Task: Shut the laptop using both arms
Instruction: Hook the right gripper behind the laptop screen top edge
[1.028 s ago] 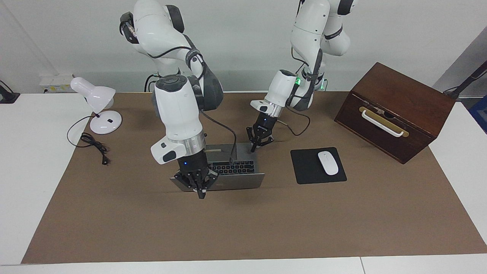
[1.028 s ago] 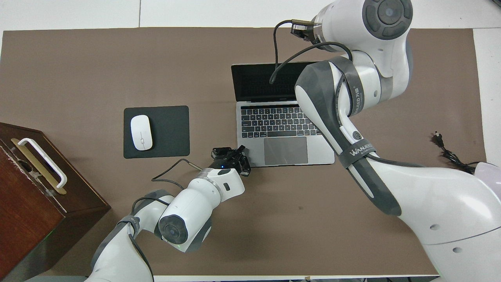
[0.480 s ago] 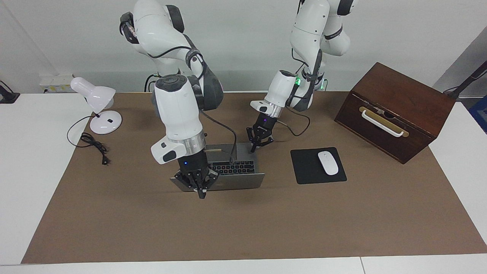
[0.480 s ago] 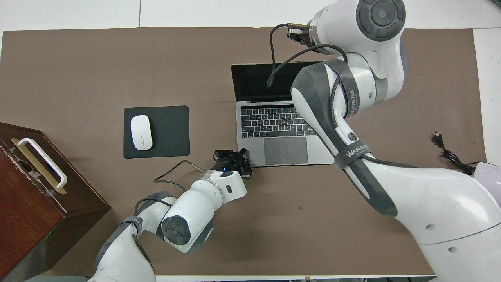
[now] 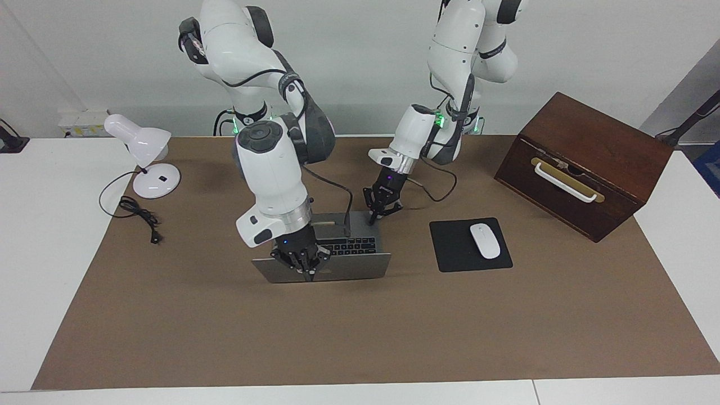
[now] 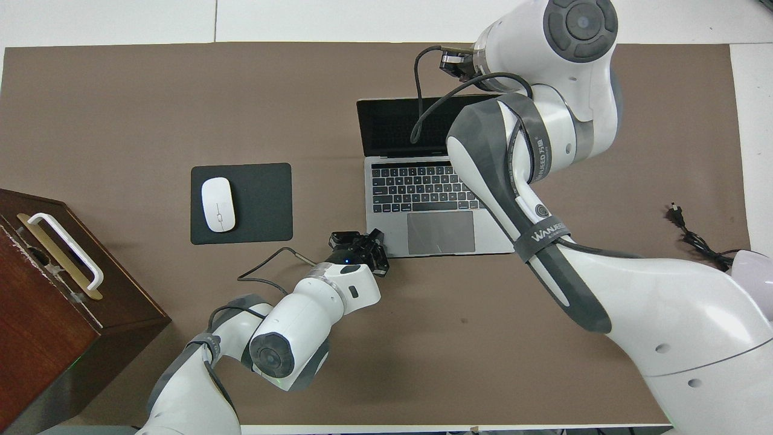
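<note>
The silver-grey laptop (image 5: 354, 268) (image 6: 441, 232) stands open in the middle of the brown mat, its screen facing the robots. My right gripper (image 5: 307, 274) is shut. It points down with its fingertips close to the outer face of the lid, not yet touching it. In the overhead view the right arm hides part of this gripper. My left gripper (image 5: 373, 218) (image 6: 361, 240) is shut too. It points down at the corner of the laptop's base nearest the robots, toward the left arm's end of the table. It holds nothing.
A black mouse pad (image 5: 450, 247) with a white mouse (image 5: 485, 241) lies beside the laptop toward the left arm's end. A dark wooden box (image 5: 585, 163) with a white handle stands past it. A white desk lamp (image 5: 143, 152) and its cable (image 5: 138, 216) sit at the right arm's end.
My right gripper has drawn in toward the robots, from in front of the lid to near its outer face. The left gripper has barely shifted, and the lid's angle looks unchanged.
</note>
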Controlling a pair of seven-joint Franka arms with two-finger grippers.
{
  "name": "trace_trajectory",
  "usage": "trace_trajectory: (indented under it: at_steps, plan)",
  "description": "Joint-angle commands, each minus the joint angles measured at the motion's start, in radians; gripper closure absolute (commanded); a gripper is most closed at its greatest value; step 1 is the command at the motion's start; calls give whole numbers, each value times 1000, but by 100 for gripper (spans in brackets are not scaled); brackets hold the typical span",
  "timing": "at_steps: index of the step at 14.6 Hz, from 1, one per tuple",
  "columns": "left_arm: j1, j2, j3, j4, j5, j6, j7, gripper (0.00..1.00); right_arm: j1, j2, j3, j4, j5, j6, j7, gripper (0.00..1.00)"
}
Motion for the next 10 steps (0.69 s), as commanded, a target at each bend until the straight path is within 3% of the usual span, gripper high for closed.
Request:
trace_trajectory:
  at_steps: [1,3,5,10]
  plan:
    - [-20,6,17,-53,-2,14,19,100,-5,-42,14,-49,88,-63,66,100]
    - [-20,4,17,-63,-2,14,19,100,-5,-53,14,-68,143,-101,95,100]
    - [-20,1,17,-85,-2,14,19,100,-5,-91,17,-149,201,-92,95,100]
    - [-20,-6,17,-114,-2,14,30,100,27,-133,17,-268,229,-75,110,100]
